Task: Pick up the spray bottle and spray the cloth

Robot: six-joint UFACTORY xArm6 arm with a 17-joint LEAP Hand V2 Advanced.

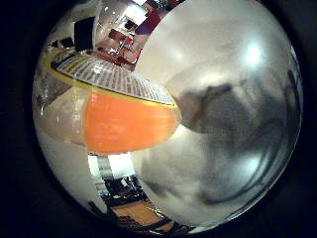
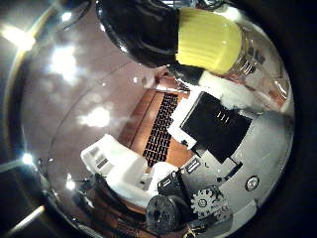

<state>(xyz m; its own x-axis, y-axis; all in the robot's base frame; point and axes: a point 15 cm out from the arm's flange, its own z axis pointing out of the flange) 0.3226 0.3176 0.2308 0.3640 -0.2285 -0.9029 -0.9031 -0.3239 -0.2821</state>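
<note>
The spray bottle lies right against my palm, clear plastic with orange liquid inside and a printed label with a yellow border above it. Its yellow collar and black spray head show in the thumb side view. My right hand is curled round the bottle; a white finger and a black fingertip bend inward beside it. No cloth shows in either view.
A glossy brown surface with bright light reflections spreads out beyond the hand. A slatted wooden piece lies past the fingers. A pale grey surface with dark shadows sits beside the bottle. Room furniture shows far off.
</note>
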